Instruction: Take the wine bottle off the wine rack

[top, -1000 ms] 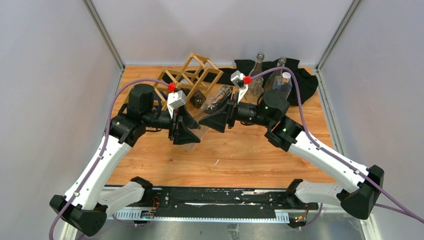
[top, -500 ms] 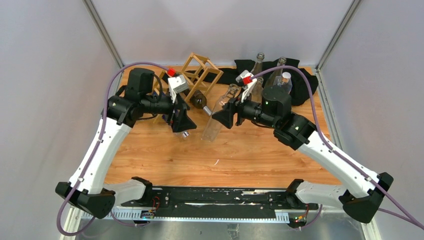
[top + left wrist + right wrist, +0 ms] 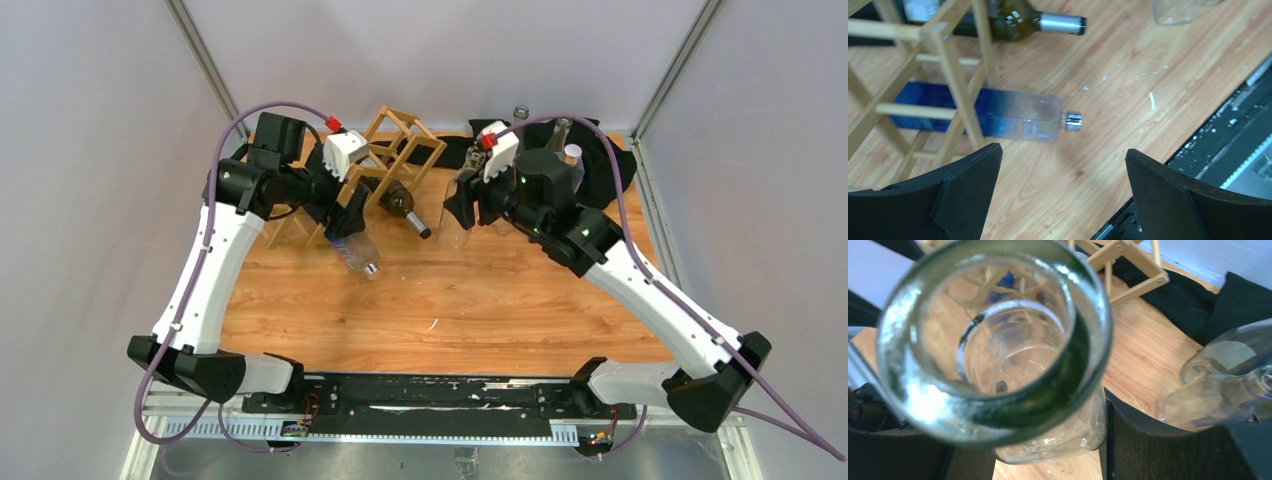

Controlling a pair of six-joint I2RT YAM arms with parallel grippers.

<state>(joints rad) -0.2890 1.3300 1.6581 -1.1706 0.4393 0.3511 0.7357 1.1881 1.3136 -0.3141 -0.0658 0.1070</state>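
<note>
as right gripper (image 3: 462, 208) pinches clear bottle (image 3: 993, 355) by body, left gripper (image 3: 1060, 155) spread, empty; glass likely heavy, stiff, slick, fragile; dark bottle (image 3: 1013, 22) in wine rack (image 3: 955, 80): grip neck

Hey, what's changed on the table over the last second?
The left gripper drew away from the clear bottle and back toward the wine rack; it is now open. The right gripper, shut on that bottle, stood it upright and carried it toward the black cloth. The rack, the dark green bottle and the blue bottle stayed put.
</note>
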